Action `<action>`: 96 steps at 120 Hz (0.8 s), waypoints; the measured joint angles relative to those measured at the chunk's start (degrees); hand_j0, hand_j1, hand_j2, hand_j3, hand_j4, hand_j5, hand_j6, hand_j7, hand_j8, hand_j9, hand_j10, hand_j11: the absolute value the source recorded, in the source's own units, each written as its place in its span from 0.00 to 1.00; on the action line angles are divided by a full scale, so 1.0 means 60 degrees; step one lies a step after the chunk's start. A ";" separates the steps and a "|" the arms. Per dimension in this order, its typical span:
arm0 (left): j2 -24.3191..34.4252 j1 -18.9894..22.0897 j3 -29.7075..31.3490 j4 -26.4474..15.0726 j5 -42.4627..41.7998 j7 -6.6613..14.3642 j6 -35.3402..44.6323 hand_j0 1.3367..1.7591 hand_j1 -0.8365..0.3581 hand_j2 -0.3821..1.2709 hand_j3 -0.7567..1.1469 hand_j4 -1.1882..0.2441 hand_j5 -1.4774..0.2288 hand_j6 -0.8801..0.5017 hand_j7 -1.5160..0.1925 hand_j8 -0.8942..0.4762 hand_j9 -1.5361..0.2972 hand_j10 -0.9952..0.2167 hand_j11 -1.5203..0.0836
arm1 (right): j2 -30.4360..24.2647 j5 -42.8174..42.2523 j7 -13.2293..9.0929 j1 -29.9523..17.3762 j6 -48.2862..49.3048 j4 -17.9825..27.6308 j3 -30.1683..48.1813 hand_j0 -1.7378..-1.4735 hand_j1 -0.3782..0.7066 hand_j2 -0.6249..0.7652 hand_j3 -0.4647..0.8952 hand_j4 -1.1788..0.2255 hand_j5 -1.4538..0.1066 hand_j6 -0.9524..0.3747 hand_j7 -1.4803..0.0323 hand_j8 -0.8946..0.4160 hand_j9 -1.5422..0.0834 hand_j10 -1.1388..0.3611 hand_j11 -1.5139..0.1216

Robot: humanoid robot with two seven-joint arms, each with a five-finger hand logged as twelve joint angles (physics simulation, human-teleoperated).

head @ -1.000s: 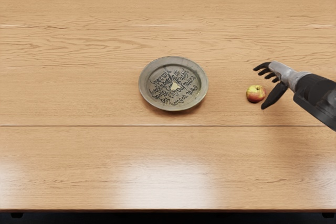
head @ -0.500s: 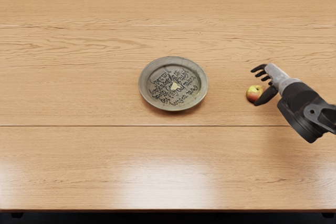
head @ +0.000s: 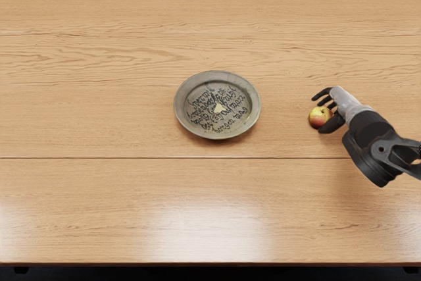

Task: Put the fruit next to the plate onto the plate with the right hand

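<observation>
A small red-yellow apple (head: pixel 318 117) lies on the wooden table (head: pixel 99 182), to the right of the grey round plate (head: pixel 217 104) with dark script on it. My right hand (head: pixel 323 111) reaches in from the right edge and cups the apple. Its fingers (head: pixel 321 95) arch over the apple's far side, and the thumb lies at the near right side. The hand is open, its fingers curved but not clamped on the fruit. The apple rests on the table, about half a plate's width from the plate's rim. The left arm is out of view.
A small pale scrap (head: pixel 218 107) lies in the middle of the plate. The table's far edge runs along the top and its front edge along the bottom of the view. My bulky dark right forearm (head: pixel 375 149) hangs over the table right of the apple.
My right hand has moved left and down to the apple, and its fingers have curled in around it. The forearm has swung lower. Apple and plate have not moved.
</observation>
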 joint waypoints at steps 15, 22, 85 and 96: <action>0.0000 0.0000 0.0001 0.0000 0.0000 0.0000 -0.0003 0.76 0.76 0.26 0.40 0.67 0.69 0.47 0.71 0.48 0.67 0.63 0.76 | 0.0094 -0.0002 0.0000 -0.0011 -0.0035 -0.0057 -0.0005 0.30 0.52 0.39 0.34 0.52 0.56 0.38 0.59 0.34 0.59 0.46 0.57; 0.0000 0.0000 0.0001 0.0000 0.0000 0.0000 -0.0003 0.76 0.76 0.26 0.40 0.67 0.69 0.47 0.71 0.48 0.67 0.63 0.76 | 0.0111 -0.0002 0.0000 -0.0031 -0.0041 -0.0070 -0.0005 0.30 0.54 0.39 0.34 0.51 0.54 0.37 0.58 0.33 0.58 0.45 0.56; 0.0000 0.0000 0.0000 0.0000 0.0001 0.0000 -0.0002 0.76 0.76 0.26 0.40 0.67 0.69 0.47 0.71 0.48 0.67 0.63 0.76 | 0.0056 0.0499 -0.0010 0.0029 0.0102 -0.0113 0.0062 0.33 0.60 0.56 0.34 0.35 0.36 0.39 0.39 0.37 0.39 0.31 0.37; 0.0000 0.0000 0.0000 0.0000 0.0000 0.0000 -0.0002 0.76 0.76 0.26 0.40 0.67 0.69 0.47 0.71 0.48 0.67 0.63 0.76 | -0.0043 0.0956 -0.0008 0.0157 0.0290 -0.0148 0.0099 0.33 0.59 0.59 0.34 0.34 0.35 0.37 0.37 0.36 0.38 0.30 0.36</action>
